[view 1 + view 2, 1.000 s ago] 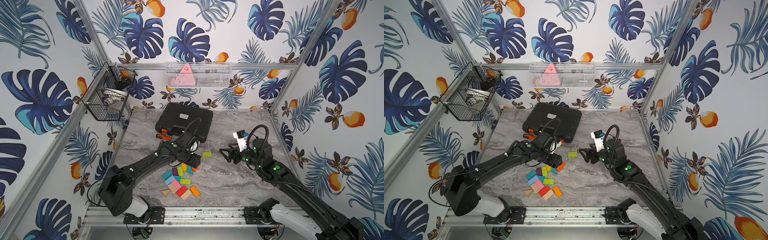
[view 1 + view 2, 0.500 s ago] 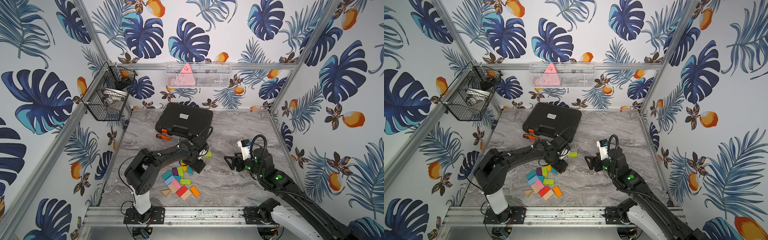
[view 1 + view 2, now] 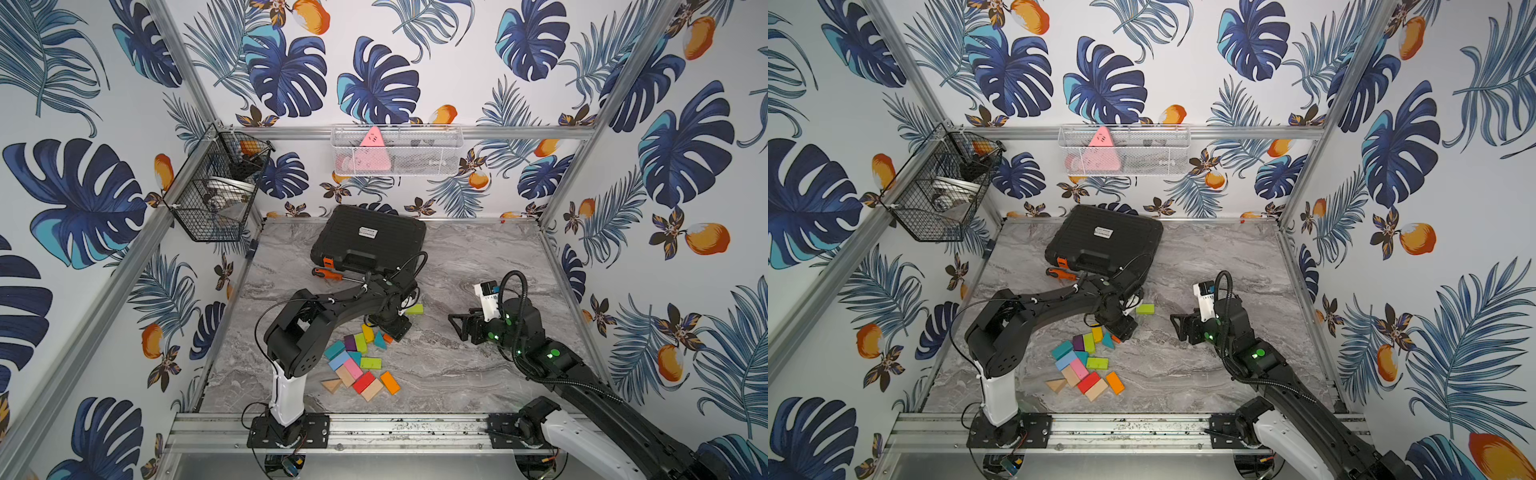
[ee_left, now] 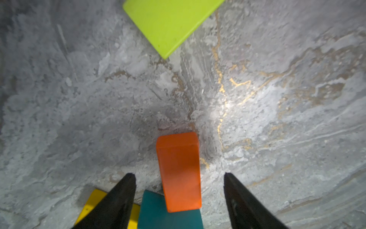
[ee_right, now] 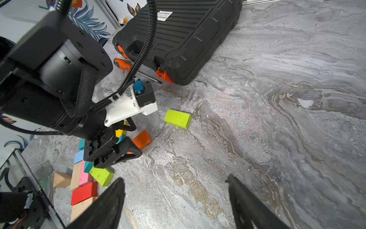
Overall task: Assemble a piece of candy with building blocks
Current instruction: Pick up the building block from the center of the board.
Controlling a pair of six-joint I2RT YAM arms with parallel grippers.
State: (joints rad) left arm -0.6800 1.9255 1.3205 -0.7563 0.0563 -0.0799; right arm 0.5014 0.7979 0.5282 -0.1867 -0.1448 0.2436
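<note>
Straddling left gripper (image 4: 178, 174): fingers (image 4: 118, 198) spread apart, one on each side of the orange block (image 4: 178, 158), with a gap showing on both sides and nothing clamped
orange block: on the marble table (image 4: 277, 99), its near end lying over a teal block (image 4: 154, 214); it looks tilted in the right wrist view
yellow block (image 4: 90, 206): just beside the teal block, partly hidden by a finger
lime-green block (image 3: 414, 309): flat on the table by itself, near the left gripper on the side toward the black case, apart from the rest
building blocks (image 3: 357, 365): a loose cluster between the left gripper and the front rail; the red, pink and plain wood pieces touch one another, and an orange brick (image 3: 390, 382) lies at the edge
right gripper (image 5: 175, 178): fingers wide apart and empty, over bare table, well apart from the blocks, pointing toward the left gripper
screwdriver (image 3: 328, 273): orange handle, lying just beside the front edge of the case
black case (image 3: 370, 239): shut, at the back of the table
</note>
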